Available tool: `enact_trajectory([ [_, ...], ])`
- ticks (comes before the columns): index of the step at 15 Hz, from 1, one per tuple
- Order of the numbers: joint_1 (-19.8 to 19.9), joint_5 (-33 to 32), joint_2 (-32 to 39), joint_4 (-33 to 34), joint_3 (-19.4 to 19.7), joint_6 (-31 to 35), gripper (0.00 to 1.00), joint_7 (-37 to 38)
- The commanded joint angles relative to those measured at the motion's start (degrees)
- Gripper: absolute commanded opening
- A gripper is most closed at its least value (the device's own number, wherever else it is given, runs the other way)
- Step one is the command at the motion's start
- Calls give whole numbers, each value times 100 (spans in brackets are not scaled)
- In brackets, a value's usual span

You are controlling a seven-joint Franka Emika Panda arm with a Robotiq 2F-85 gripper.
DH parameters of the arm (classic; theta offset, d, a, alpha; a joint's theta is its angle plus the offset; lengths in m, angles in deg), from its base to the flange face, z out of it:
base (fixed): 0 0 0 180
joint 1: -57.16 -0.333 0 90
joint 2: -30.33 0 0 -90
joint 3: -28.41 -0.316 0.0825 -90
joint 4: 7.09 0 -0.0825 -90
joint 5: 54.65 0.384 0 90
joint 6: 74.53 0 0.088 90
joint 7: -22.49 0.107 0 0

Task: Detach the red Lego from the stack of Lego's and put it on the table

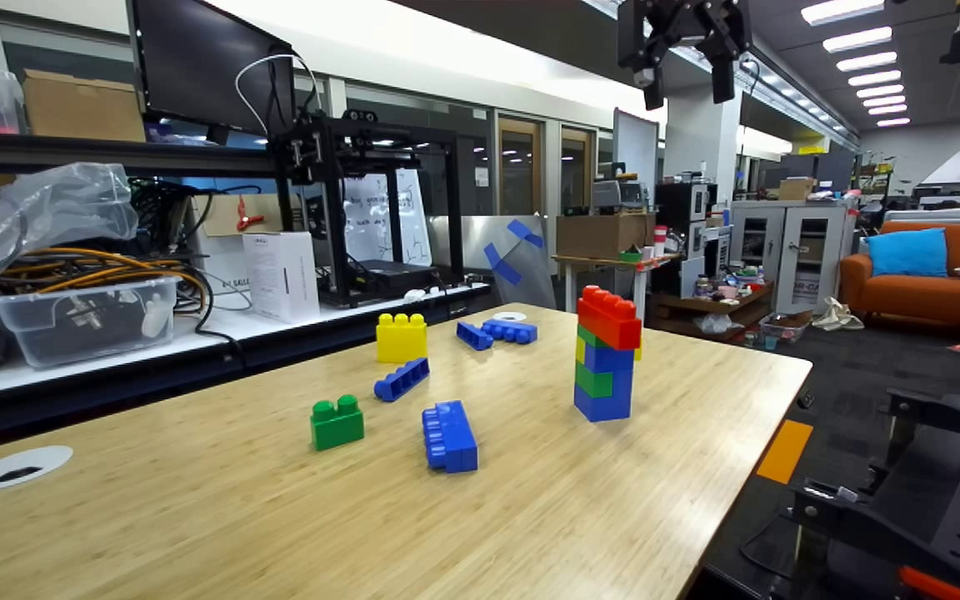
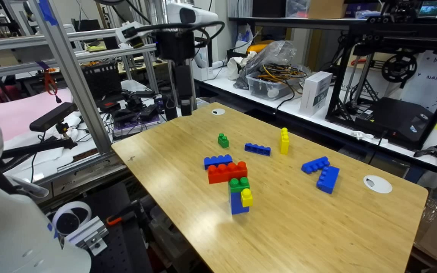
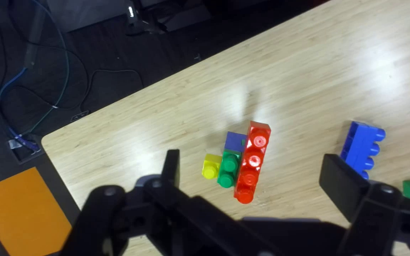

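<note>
The red Lego (image 1: 609, 318) sits on top of the stack of Lego's (image 1: 603, 404), which stands upright on the table (image 1: 547, 517). The stack has blue, green and yellow bricks below the red one. In an exterior view the red Lego (image 2: 228, 173) juts out past the green brick on the stack (image 2: 238, 203). My gripper (image 1: 688, 96) is open and empty, high above the table; it also shows in an exterior view (image 2: 178, 112). In the wrist view the red Lego (image 3: 252, 163) and the stack (image 3: 229, 165) appear below, between the open fingers (image 3: 253, 170).
Loose on the table are a blue brick (image 1: 450, 437), a green brick (image 1: 337, 423), a yellow brick (image 1: 402, 339) and several more blue bricks (image 1: 402, 380). A white-topped shelf with a 3D printer (image 2: 393, 110) runs along one table side. The table edge (image 3: 148, 87) shows in the wrist view.
</note>
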Motion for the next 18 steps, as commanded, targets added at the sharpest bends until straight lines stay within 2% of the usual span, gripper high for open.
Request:
enact_trajectory([
  [1,20,485,470,53,204,662,100,143],
  [4,10,712,909,-2,222,1323,100,321],
  [8,4,429,1581,-166,55,2155,100,940],
  [13,-104,45,2316,-251,70,2597,100,1532],
  [18,-204,-214,2760,-234,181,3003,100,1836],
])
